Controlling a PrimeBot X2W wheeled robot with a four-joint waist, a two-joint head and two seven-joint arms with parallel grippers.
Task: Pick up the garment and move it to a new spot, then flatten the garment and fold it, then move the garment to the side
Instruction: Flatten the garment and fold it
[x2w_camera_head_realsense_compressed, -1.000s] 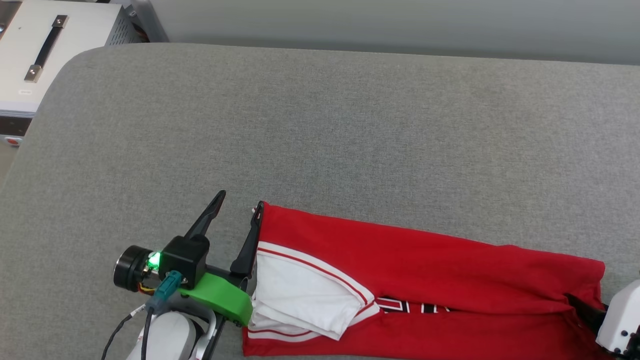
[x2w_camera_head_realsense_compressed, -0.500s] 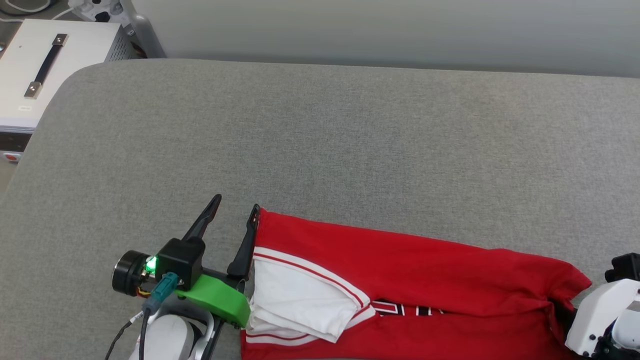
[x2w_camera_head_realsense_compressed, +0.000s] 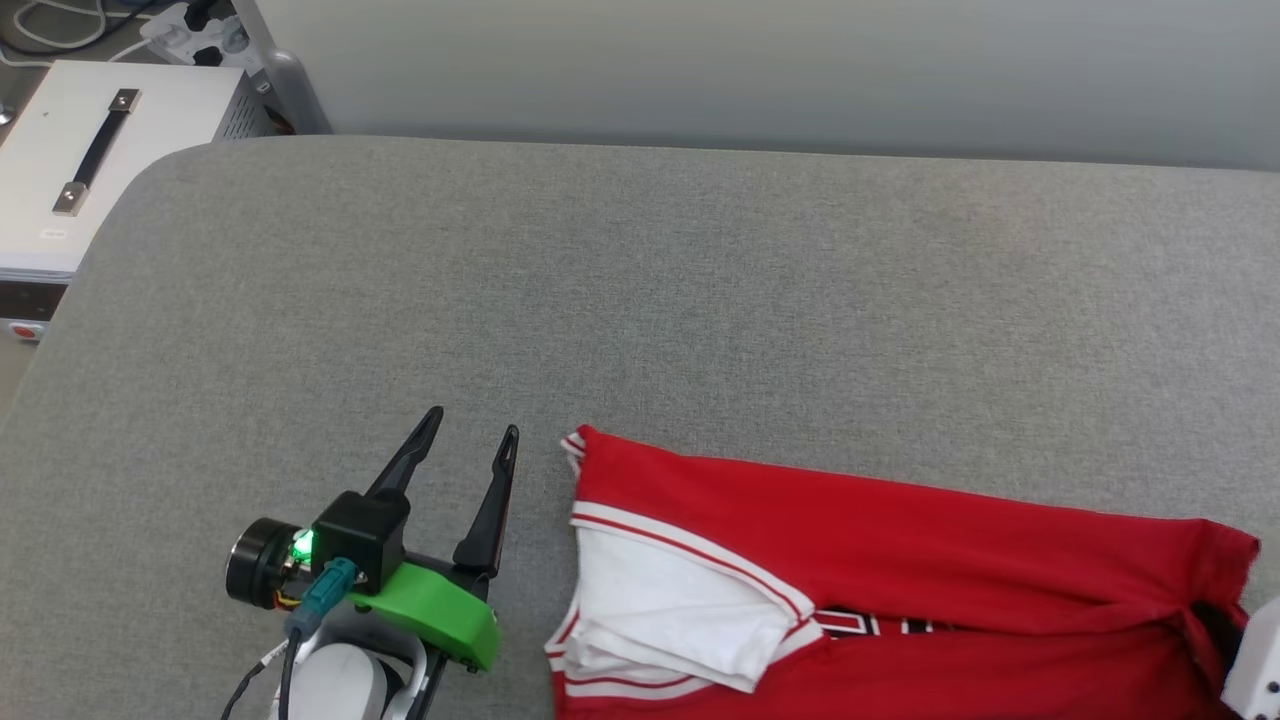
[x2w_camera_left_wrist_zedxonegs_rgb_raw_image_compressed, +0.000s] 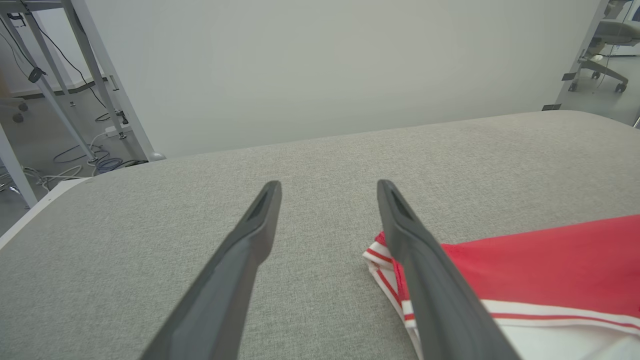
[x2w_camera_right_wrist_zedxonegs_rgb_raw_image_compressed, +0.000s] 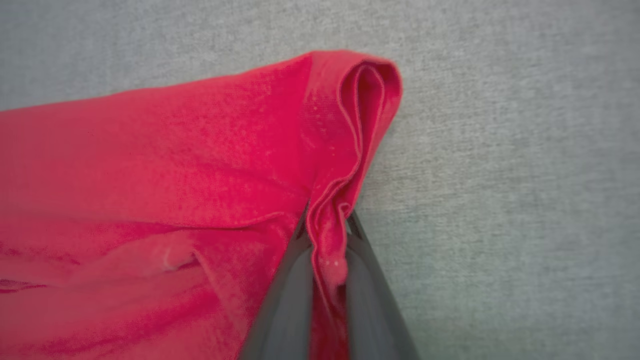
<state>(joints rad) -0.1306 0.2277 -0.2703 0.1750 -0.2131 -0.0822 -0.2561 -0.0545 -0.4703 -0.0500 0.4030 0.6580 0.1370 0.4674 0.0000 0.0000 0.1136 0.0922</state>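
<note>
One garment (x2w_camera_head_realsense_compressed: 900, 540) edge sits pinched in the right claw (x2w_camera_right_wrist_zedxonegs_rgb_raw_image_compressed: 327, 223), left claw (x2w_camera_head_realsense_compressed: 472, 422) agape

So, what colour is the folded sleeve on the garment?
The garment has a white sleeve with red-and-white striped trim; the head view shows it best.

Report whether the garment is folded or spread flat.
Folded. The garment lies as a long doubled band on the grey surface; its upper layer covers half the lettering, and a white sleeve is tucked across.
</note>
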